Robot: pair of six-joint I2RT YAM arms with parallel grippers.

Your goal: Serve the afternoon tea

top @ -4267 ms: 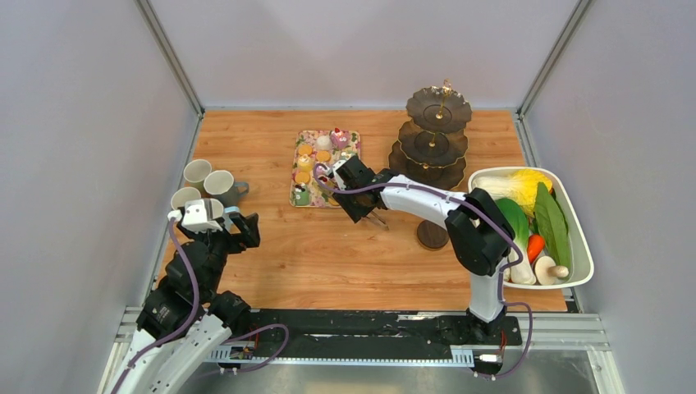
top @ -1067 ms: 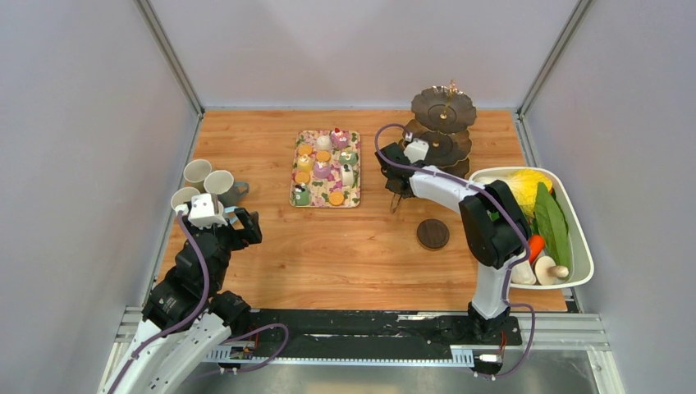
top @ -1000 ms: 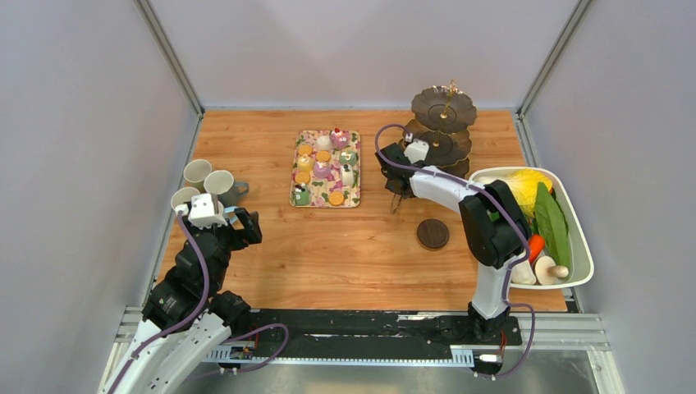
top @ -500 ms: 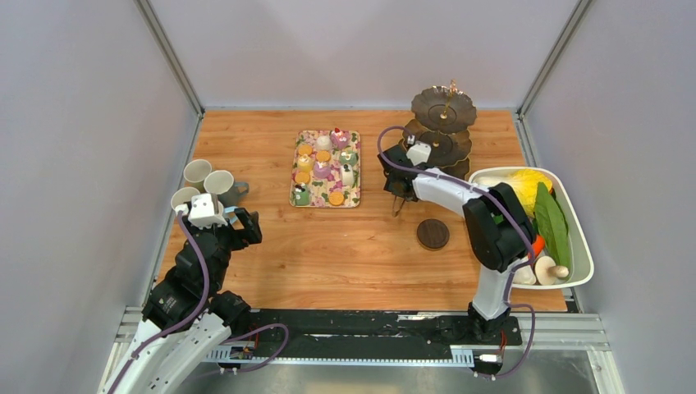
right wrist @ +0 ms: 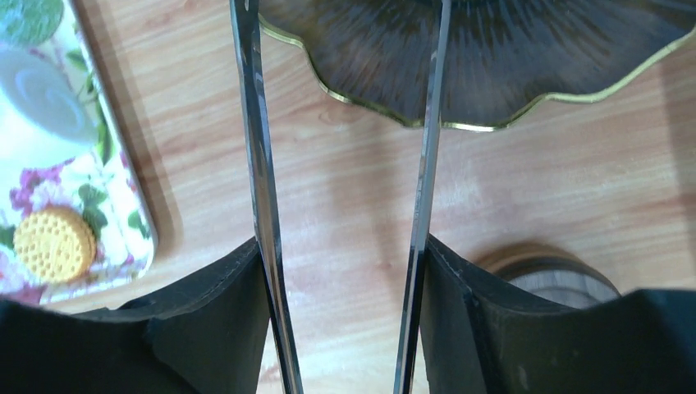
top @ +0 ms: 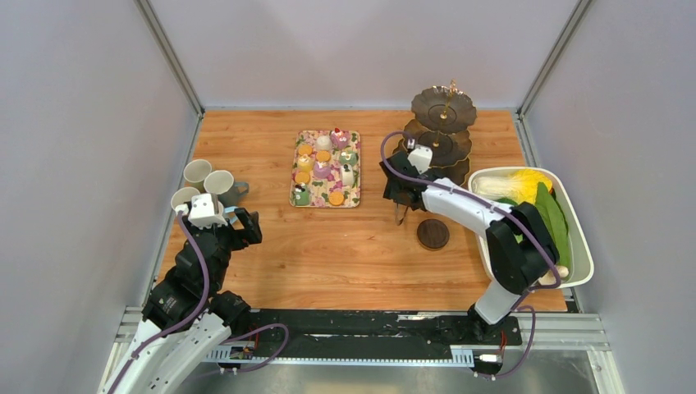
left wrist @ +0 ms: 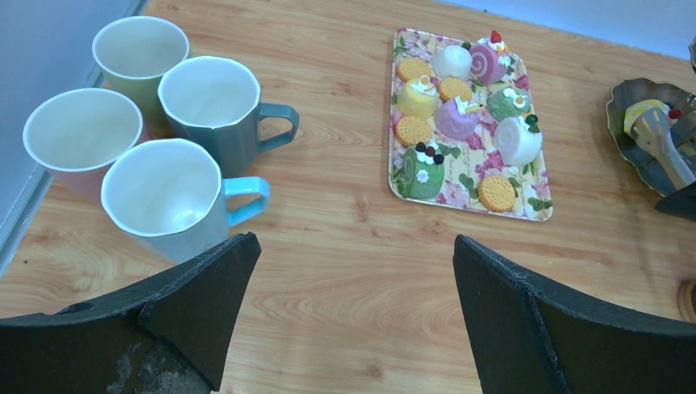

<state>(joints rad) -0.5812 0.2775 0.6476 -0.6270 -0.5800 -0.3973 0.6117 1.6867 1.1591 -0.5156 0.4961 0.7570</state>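
My right gripper holds metal tongs, whose two blades stand apart with nothing between them. It hangs over bare wood just in front of the dark three-tier stand, whose scalloped bottom tier shows in the right wrist view. A yellow cake lies on that tier. Several cakes sit on the floral tray. A dark coaster lies near the tongs. Four mugs stand at the left. My left gripper is open and empty beside the mugs.
A white tub of vegetables stands at the right edge, with the right arm's elbow over it. Grey walls close in the table on three sides.
The right arm went from the tray to the stand with the tongs. In the last half second it drew back toward me, away from the stand. The left arm has not moved.
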